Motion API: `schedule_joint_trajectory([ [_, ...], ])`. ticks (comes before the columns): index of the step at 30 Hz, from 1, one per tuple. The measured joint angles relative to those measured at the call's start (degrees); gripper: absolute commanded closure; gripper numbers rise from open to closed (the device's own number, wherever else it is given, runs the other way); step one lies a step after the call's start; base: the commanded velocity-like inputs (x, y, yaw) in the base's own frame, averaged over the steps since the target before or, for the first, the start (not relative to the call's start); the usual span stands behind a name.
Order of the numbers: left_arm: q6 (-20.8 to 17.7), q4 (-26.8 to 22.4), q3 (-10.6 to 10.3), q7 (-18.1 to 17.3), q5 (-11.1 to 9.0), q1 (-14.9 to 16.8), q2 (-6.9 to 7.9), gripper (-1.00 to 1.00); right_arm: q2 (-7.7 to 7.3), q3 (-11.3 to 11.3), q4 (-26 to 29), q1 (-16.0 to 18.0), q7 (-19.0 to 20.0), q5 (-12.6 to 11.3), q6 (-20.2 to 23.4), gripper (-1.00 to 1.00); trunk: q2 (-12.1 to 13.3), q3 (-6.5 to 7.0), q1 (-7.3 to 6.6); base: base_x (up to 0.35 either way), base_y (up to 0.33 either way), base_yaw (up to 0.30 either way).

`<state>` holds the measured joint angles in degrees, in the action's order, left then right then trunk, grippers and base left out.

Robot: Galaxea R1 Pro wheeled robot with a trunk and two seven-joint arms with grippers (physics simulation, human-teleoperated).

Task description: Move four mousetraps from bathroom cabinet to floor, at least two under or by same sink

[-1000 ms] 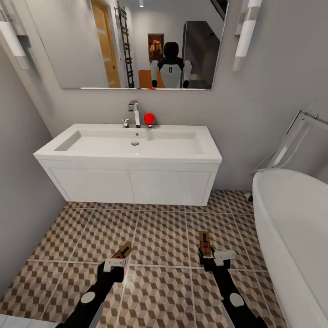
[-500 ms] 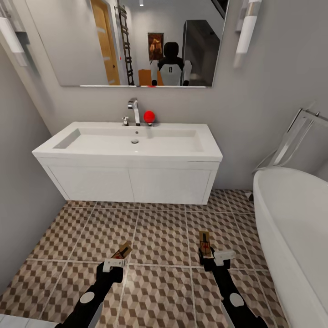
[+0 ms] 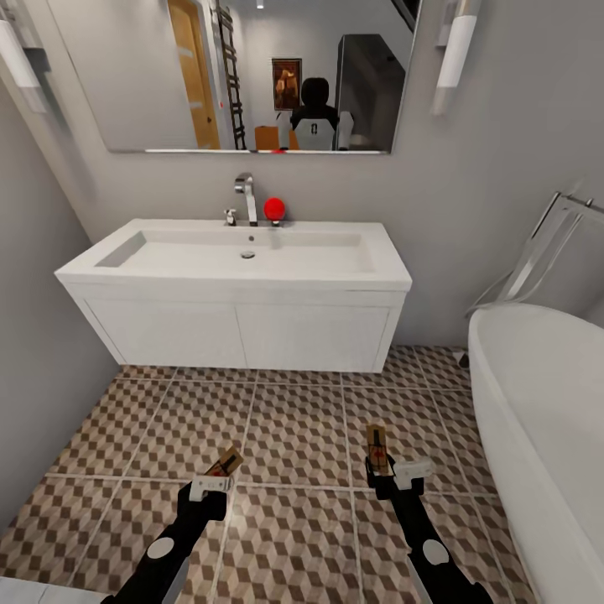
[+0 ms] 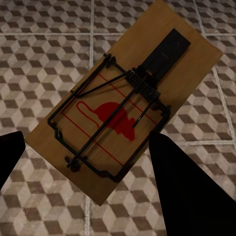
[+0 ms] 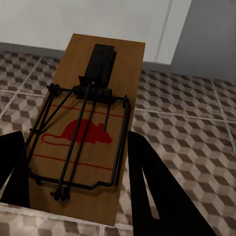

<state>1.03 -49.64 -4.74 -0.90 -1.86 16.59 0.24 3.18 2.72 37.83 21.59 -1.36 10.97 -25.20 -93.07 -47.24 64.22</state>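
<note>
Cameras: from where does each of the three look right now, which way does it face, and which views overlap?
Head view: high up, looking forward and down at the white wall-hung sink and cube-patterned tiled floor; both arms show.
Left wrist view: along the left gripper at its wooden mousetrap; dark fingers show.
Right wrist view: along the right gripper at its trap, toward the sink's base.
Shared: both traps and floor appear from the head too.

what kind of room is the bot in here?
A bathroom: a white wall-hung sink with a chrome tap under a wide mirror, a white bathtub to the right, and a cube-patterned tiled floor.
</note>
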Motion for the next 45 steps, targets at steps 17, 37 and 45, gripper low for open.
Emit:
schedule_joint_trajectory([
  [17,0.0,-0.03,0.05,0.0,0.0,-0.01,0.0,1.0,0.0,0.07,0.0,0.0,0.0,0.0,0.11,1.0,-6.82,-3.05,3.73,0.0,0.0,0.0],
  [37,0.0,-0.22,0.28,-0.03,0.0,0.0,0.38,1.0,0.1,0.12,0.03,0.0,-0.01,-0.14,5.89,1.0,-14.84,-6.64,8.13,0.0,0.0,0.0],
  [45,0.0,-0.29,0.27,-0.03,0.0,0.0,0.42,1.0,0.09,0.09,0.09,0.0,0.02,-0.15,5.48,1.0,-18.05,-8.08,9.89,0.0,0.0,0.0],
])
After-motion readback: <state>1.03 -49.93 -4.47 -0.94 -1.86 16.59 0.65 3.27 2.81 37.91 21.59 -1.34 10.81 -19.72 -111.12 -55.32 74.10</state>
